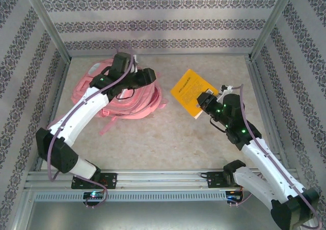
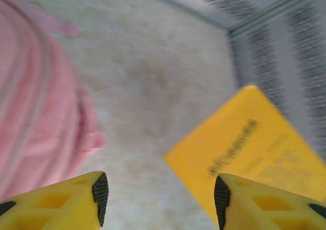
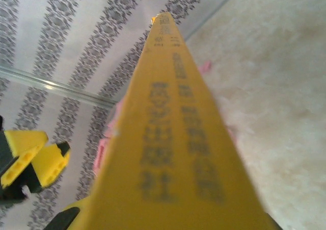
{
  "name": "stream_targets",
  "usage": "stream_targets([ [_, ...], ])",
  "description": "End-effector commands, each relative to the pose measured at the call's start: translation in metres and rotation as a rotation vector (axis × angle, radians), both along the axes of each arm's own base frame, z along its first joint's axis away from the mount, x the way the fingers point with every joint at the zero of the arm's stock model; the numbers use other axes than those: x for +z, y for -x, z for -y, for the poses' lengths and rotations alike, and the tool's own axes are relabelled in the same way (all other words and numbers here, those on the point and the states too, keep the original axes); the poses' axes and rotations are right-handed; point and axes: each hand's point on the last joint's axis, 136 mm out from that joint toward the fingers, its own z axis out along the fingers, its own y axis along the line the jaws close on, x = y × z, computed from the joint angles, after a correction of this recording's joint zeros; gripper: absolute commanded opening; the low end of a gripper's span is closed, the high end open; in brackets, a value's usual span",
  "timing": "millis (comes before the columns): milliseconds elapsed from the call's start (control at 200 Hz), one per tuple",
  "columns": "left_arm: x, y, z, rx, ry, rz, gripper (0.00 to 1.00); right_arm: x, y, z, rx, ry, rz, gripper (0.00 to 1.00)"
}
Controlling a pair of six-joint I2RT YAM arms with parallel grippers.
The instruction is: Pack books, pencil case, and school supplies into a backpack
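The pink backpack [image 1: 133,98] lies in a crumpled heap on the pale surface [image 1: 153,143]. The left arm [image 1: 81,112] reaches across the backpack and covers its middle, so neither its opening nor its pockets can be made out. The left tool [image 1: 146,77] hangs over the backpack's right edge. In its own wrist view the two yellow fingers [image 2: 76,202] stand spread with nothing between them, above bare surface just beside a smeared band of backpack fabric [image 2: 35,112]. That whole view is blurred, and the fingers are cut off by the lower border. The yellow book [image 1: 189,91] is to the right of the backpack and apart from it. The right tool [image 1: 205,100] sits at the middle of the book's edge farthest from the backpack, pinching it. In the right wrist view the book [image 3: 173,138] runs edge-on up the middle, tipped toward the patterned wall [image 3: 61,46], and its dark print is too smeared to read. It hides most of that tool's grip, leaving one dark-padded finger [image 3: 63,219] peeking out at the bottom. Scraps of pink backpack show on either side of the book. Whether the book's end nearest the backpack rests on the surface cannot be told.
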Motion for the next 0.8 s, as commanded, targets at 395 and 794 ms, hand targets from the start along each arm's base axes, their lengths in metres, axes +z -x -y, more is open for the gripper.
stream_targets([
  [395,-0.12,0.008,-0.029,-0.086,-0.878,-0.138,0.77,-0.015,0.011,0.011,0.047,0.025,-0.018,0.0],
  [794,-0.146,-0.02,-0.061,-0.03,-1.259,-0.043,0.62,-0.026,0.009,0.016,0.026,-0.029,-0.052,0.0],
])
